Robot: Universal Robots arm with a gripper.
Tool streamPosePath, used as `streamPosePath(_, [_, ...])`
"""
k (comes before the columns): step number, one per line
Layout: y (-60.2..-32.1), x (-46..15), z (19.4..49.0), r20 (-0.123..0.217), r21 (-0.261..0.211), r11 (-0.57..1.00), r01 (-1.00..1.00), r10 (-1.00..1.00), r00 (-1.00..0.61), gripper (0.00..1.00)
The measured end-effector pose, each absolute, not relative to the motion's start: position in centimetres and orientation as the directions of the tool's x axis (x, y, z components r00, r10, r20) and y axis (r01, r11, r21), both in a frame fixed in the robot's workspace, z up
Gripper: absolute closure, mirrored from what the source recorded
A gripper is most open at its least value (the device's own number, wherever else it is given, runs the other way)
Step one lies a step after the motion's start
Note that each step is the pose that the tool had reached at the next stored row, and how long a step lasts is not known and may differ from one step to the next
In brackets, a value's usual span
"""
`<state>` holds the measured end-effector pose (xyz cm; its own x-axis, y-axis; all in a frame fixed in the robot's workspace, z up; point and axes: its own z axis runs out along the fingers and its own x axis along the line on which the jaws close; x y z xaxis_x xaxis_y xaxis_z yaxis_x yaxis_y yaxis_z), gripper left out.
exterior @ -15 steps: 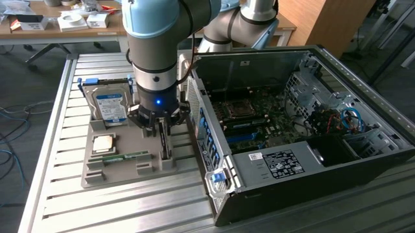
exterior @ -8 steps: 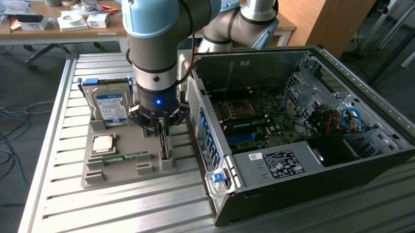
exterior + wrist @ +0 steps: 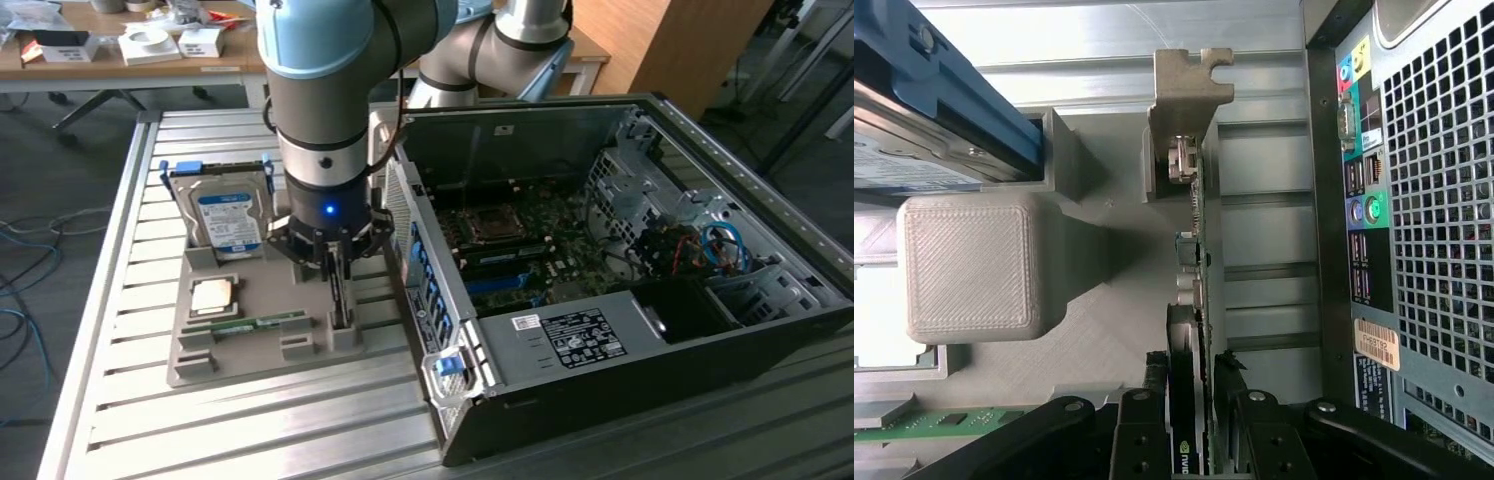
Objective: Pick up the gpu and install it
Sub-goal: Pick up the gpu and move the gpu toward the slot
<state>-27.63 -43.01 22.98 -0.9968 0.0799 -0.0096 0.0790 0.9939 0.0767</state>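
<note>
Slatted metal table [image 3: 267, 425] — grey holder tray [image 3: 254, 352] slot holds upright gpu [image 3: 1187, 375]; jaws clenched on it.

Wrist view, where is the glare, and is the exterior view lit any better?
Wrist view: glare whitens the metal table slats, while the gpu reads dark. Exterior view: even room light, deep shadow inside the computer case, a blue light glowing on the arm.

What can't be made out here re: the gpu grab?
- Exterior view: gripper covers the top of the gpu; the card is edge-on, faces hidden.
- Exterior view: motherboard slots too small and shadowed to tell apart.
- Wrist view: fingers hide the gpu's sides where they clamp; hard drive cut off by the picture's edge.
</note>
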Motion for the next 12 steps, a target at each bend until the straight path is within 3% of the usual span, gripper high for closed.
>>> streamPosePath(6, [-43.01, -27.63, 22.98, -0.01, 0.077, 0.994, 0.079, 0.08, -0.997, 0.67])
streamPosePath(8, [-43.01, -27.63, 22.98, -0.01, 0.077, 0.994, 0.079, 0.08, -0.997, 0.74])
streamPosePath(12, [-43.01, -27.63, 22.98, -0.01, 0.077, 0.994, 0.079, 0.08, -0.997, 0.74])
